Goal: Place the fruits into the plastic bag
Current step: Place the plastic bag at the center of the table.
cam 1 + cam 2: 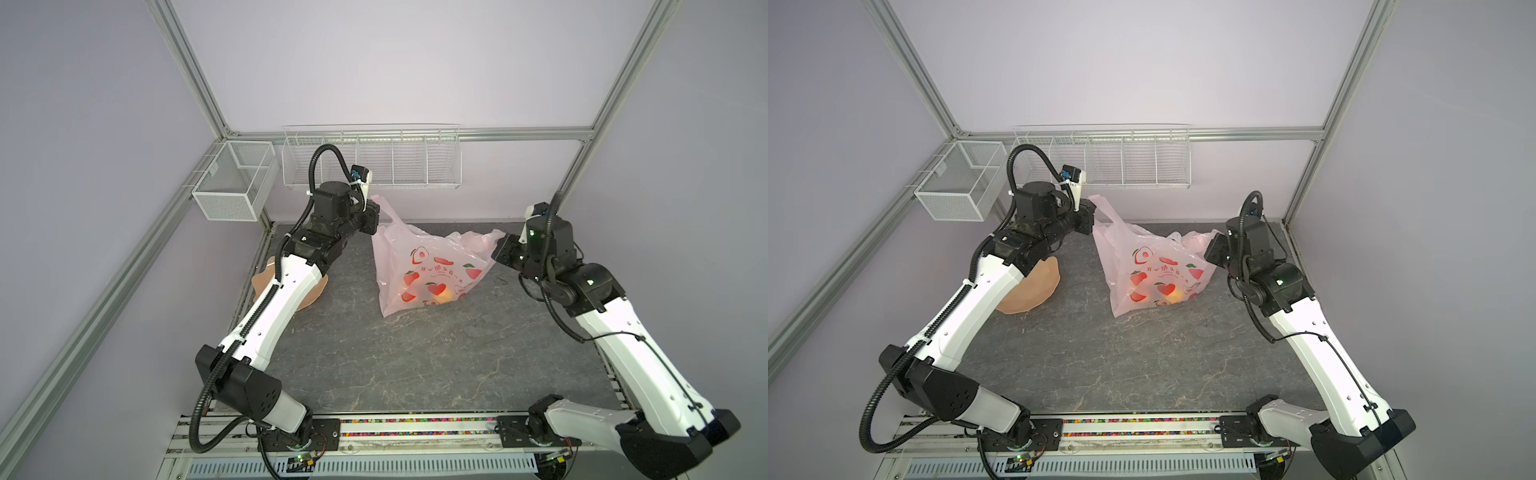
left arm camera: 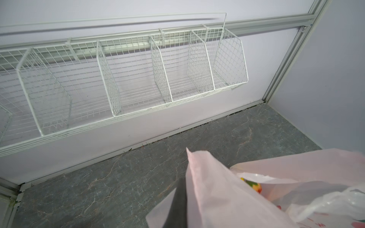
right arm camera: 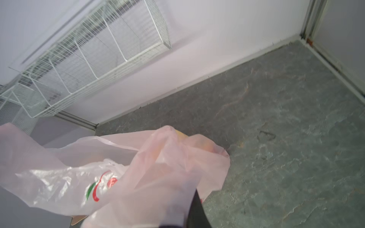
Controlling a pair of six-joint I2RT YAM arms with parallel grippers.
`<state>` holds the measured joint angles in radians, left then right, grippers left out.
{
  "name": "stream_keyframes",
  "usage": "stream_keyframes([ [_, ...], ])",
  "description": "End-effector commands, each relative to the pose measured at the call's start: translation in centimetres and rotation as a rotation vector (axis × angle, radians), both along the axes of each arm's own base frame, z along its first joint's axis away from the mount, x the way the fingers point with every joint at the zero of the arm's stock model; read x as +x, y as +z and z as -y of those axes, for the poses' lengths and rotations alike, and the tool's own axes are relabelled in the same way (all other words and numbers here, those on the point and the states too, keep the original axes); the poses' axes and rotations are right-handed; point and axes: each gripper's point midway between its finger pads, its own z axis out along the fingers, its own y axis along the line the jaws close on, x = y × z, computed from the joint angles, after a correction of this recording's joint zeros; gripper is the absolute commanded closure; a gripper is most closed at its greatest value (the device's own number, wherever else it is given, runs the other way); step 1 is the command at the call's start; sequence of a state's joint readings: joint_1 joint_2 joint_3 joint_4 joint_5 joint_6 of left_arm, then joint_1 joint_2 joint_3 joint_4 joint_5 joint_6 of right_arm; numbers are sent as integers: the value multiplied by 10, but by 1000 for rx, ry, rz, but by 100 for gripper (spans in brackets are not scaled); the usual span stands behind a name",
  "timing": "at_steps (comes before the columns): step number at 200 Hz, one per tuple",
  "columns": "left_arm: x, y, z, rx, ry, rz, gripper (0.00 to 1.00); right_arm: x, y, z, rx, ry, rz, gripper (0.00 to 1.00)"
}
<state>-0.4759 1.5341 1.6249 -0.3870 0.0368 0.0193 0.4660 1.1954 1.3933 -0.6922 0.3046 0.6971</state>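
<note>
plastic bag (image 1: 432,266), pale pink with red fruit prints, sits mid-back of the tabletop (image 1: 395,365). its base is on the surface and its top is pulled up and outward between the two arms. left gripper (image 1: 374,218) is pinched shut on one handle (image 1: 381,205), which stands up beside it. in the left wrist view the film is draped over a dark finger (image 2: 178,205). right gripper (image 1: 500,248) is clamped on the opposite handle (image 1: 486,239), and the right wrist view shows the film bunched over its finger (image 3: 197,213).

fruits (image 1: 444,294) show as a yellow-orange blob through the bag wall low down. one piece (image 2: 251,185) shows through the mouth in the left wrist view. can't count them. no loose fruit shows on the tabletop. peach wavy dish (image 1: 1034,291) is mostly under the left arm, so i can't tell if anything is left on it. the task looks near done.

risks, as i judge them:
- the film is thin and slick, so a handle could slip out of the jaws if the arms pull apart or lift fast
- an uneven pull could tip the bag, and fruit could roll to the mouth and out
- overstretching could tear a handle
- letting go of one side only would make the mouth flop and the load shift
</note>
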Motion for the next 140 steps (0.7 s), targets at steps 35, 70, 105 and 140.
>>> stream_keyframes([
  [35, 13, -18, -7, 7, 18, 3, 100, 3, -14, -11, 65, 6, -25, 93],
  [70, 8, 2, -7, -48, 15, 17, 53, 5, -7, -12, 42, 31, -13, 74],
  [105, -7, 30, -35, -130, 147, 21, 0, 2, 8, 10, -87, 14, 10, 1],
  [140, -42, 43, -78, -195, 306, 6, 1, -2, 14, 47, -141, -23, 16, 12],
])
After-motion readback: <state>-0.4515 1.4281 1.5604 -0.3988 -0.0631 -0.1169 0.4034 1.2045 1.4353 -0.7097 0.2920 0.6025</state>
